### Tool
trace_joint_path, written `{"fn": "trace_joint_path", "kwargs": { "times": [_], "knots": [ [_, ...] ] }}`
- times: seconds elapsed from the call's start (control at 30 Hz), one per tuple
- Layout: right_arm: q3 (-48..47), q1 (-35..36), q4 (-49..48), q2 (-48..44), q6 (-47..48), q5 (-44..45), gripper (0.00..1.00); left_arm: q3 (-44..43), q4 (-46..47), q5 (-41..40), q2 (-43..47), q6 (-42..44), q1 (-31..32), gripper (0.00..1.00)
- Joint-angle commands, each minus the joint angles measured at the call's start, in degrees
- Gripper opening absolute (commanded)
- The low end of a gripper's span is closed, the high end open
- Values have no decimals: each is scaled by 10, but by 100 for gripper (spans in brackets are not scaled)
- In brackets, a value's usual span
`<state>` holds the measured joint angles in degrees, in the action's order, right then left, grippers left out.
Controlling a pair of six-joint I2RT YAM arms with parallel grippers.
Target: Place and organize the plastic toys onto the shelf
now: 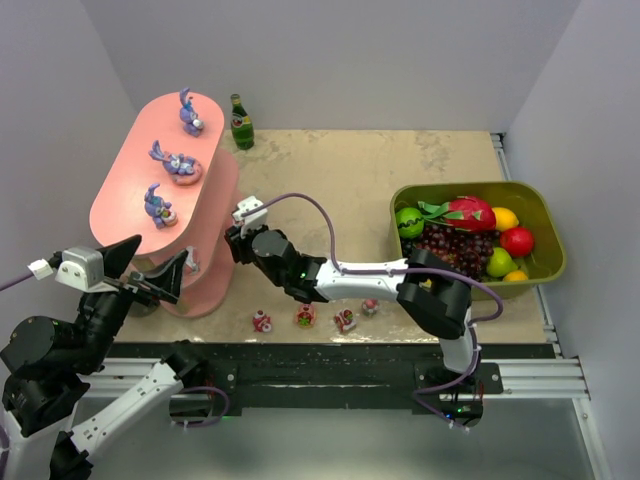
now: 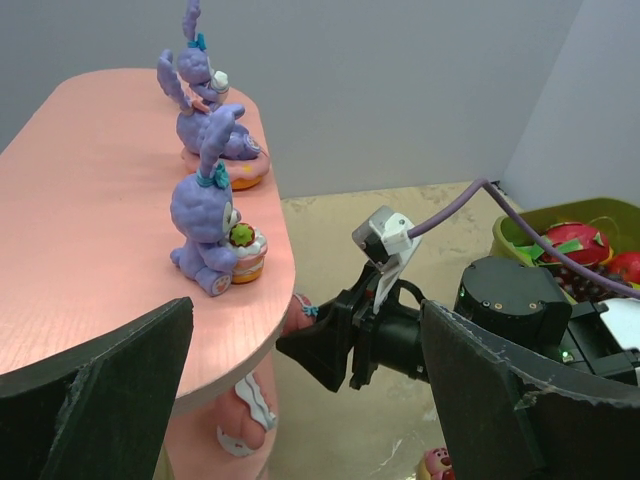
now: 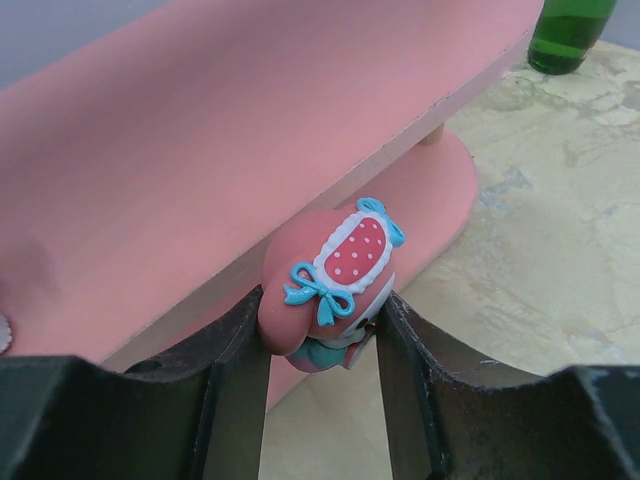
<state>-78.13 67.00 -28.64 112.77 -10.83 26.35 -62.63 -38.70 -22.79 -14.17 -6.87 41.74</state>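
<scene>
Looking down on a mottled beige table (image 1: 350, 180) boxed in by plain pale-grey walls on three sides, I see a black rail along its near edge. The salmon shelf (image 1: 125, 205) stands by the left edge, with three purple bunny toys (image 1: 175, 162) in a row on its top tier and another small toy (image 1: 190, 262) on a lower tier. My right end effector (image 1: 236, 240) is pinching a pink toy (image 3: 335, 270) with blue bows just beside the rim of the shelf's middle tier, over a lower tier. My left end effector (image 1: 150, 272) hovers at the shelf's near end, spread wide with nothing in it. Four more toys (image 1: 305, 316) lie loose along the near edge. A green bottle (image 1: 240, 122) stands at the far edge behind the shelf, and an olive fruit tub (image 1: 545, 235) sits at the right edge.
</scene>
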Motion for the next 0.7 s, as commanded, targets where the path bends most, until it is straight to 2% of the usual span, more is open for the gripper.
{"fn": "trace_joint_path", "kwargs": {
  "times": [0.0, 0.2, 0.67],
  "knots": [
    [-42, 14, -51, -18, 37, 58, 0, 0, 13, -8, 2, -3, -2, 99],
    [-43, 31, -62, -28, 63, 93, 0, 0, 12, -10, 4, -2, -2, 99],
    [-86, 33, -87, 10, 78, 78, 0, -17, 7, -4, 8, -8, -2, 100]
  ]
}}
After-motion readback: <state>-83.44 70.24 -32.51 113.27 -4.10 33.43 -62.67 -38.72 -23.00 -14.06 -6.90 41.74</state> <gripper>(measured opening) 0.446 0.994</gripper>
